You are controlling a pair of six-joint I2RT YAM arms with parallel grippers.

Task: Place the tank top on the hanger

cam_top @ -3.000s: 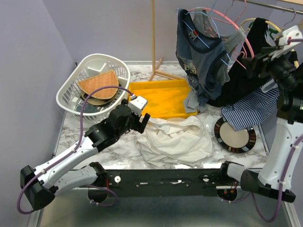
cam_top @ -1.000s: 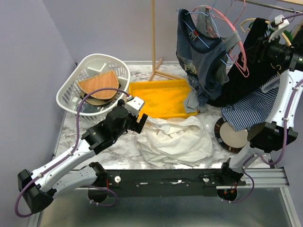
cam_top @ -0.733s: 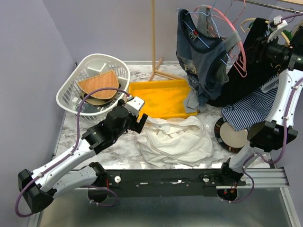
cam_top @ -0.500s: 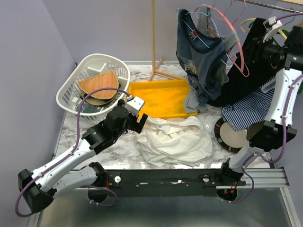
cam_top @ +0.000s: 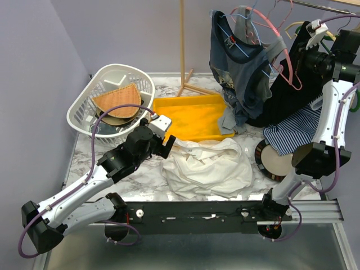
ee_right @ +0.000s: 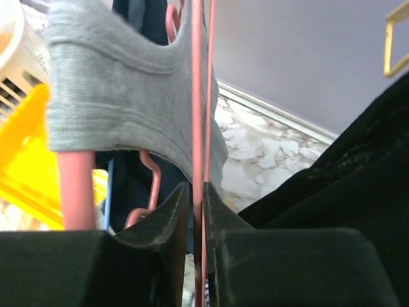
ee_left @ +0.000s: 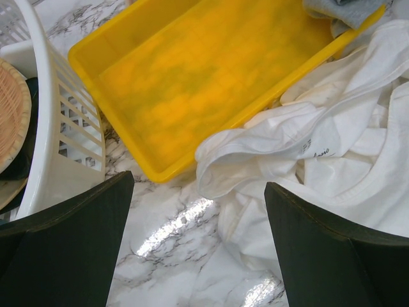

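Now we log right end effector [ee_right: 197, 192] pinching the hanger [ee_right: 197, 77]; left end effector [ee_left: 199, 185] spread above tank top [ee_left: 332, 160], near the yellow tray.

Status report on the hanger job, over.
Left gripper open, raised beside tank top. Right gripper shut on pink wire hanger, up high. Top heaped on table, not on hanger. Grey garment crowding the hanger.

Off-white soft fabric tank top [cam_top: 208, 166], slim pink wire hanger [ee_right: 197, 128], yellow plastic tray [cam_top: 191, 118], white slatted basket [cam_top: 76, 111], blue-grey printed shirt [cam_top: 236, 62], black top [cam_top: 287, 101], navy-white striped cloth [cam_top: 298, 130], grey-veined white marble tabletop [cam_top: 140, 180].
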